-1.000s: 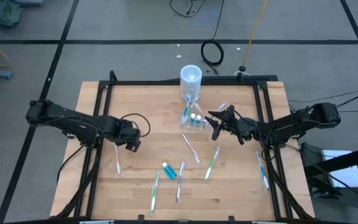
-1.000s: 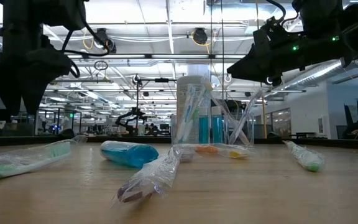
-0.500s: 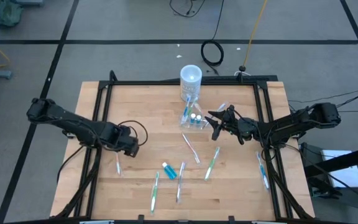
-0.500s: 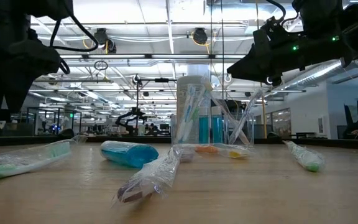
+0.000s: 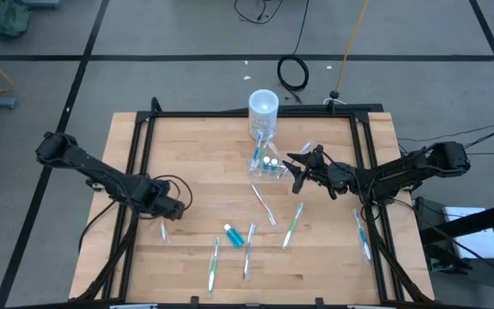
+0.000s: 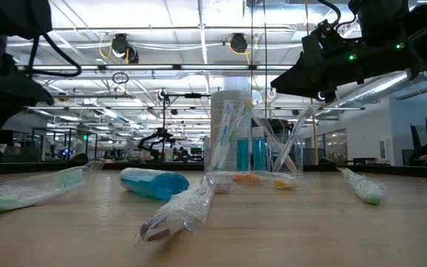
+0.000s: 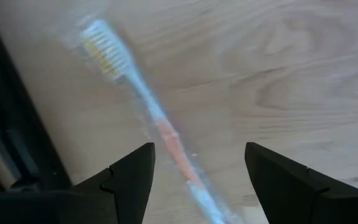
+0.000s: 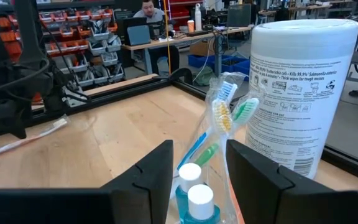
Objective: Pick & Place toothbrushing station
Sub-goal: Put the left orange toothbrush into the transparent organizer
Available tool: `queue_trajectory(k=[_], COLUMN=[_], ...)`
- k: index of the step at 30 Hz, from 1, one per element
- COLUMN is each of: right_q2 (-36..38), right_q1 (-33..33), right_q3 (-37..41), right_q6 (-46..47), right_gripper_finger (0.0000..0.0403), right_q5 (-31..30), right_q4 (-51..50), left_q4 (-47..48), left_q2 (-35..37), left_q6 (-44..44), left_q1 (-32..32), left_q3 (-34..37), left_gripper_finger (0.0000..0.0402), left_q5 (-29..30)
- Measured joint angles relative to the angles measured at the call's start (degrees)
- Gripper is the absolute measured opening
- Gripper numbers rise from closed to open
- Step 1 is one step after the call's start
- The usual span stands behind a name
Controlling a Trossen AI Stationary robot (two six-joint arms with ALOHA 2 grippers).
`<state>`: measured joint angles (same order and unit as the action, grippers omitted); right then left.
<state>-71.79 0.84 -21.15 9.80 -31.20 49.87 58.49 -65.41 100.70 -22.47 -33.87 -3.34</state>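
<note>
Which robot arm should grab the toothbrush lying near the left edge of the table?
Probably the left. Its open gripper hangs right above that wrapped toothbrush, fingers either side of it. The right gripper is across the table by the clear container.

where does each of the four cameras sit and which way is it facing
High view: overhead, straight down on the wooden table; both arms show.
Low view: table height, level across wrapped toothbrushes into the room; right hand overhead.
Left wrist view: down past the open left hand at a wrapped orange-handled toothbrush.
Right wrist view: past the open right hand at the clear plastic container and white wipes cylinder.
Shared: low and right wrist views both show that container.
</note>
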Motion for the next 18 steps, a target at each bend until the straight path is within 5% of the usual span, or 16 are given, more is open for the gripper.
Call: queue_trajectory(k=[9,18], right_q2=[0.0,0.0], right_q1=[0.0,0.0], right_q3=[0.0,0.0], right_q6=[0.0,0.0], right_gripper_finger=[0.0141,0.014], right_q5=[-0.02,0.0], right_q4=[0.02,0.0], left_q4=[-0.78,-1.8], left_q2=[3.1,-1.41], left_q6=[8.21,18.42], left_q1=[-2.81,-5.11], left_q3=[1.05,1.03], left_gripper_finger=[0.0255,0.0255], left_q5=[5.48,1.62])
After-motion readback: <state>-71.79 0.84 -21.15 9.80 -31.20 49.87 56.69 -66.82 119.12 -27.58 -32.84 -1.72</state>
